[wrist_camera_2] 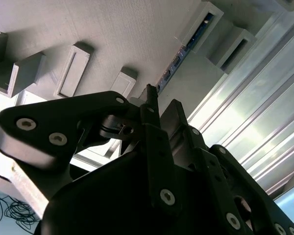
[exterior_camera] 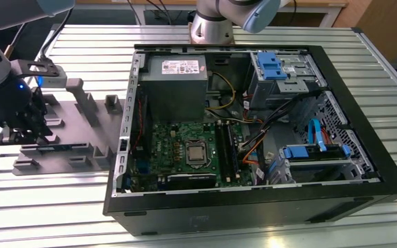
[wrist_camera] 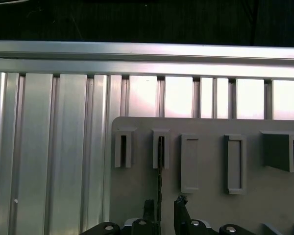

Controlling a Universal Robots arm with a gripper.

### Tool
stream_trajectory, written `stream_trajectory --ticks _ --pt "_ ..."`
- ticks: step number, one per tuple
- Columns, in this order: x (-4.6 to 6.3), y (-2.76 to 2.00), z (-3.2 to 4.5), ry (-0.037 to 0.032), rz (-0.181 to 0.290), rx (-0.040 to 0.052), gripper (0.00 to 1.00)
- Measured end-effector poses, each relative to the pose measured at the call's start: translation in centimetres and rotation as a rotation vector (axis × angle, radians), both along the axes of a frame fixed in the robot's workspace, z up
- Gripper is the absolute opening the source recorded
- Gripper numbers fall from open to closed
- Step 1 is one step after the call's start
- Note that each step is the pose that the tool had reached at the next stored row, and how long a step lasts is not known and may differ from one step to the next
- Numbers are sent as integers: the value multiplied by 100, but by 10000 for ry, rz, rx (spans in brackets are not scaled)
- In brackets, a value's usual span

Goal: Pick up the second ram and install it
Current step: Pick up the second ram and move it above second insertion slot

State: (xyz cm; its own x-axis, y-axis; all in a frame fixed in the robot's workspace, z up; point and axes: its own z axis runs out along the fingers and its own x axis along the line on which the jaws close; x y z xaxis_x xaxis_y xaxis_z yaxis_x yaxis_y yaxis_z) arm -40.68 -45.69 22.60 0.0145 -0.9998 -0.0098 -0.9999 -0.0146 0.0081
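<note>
The ram (wrist_camera: 160, 166) stands on edge in slots of the tray (wrist_camera: 210, 205). The gripper (wrist_camera: 164, 208) straddles it, fingers (wrist_camera: 180, 210) parted. Best to centre them, clamp the flat faces squarely and lift straight up.

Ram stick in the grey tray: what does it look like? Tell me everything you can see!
The ram stick is a thin, long board standing on its edge, so in the first wrist view it looks like a dark line. In the second wrist view its side looks blue-green. One end sits in a slotted block of the grey tray. The open gripper has a finger on each side of it; whether they touch it I cannot tell.
</note>
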Motion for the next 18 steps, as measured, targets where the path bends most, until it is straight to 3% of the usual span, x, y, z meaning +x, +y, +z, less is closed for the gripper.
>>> stream_trajectory --ticks 5,18 --pt "0 0 -20 -2 0 1 30" --pt "-7 -4 -166 8 27 0 30"
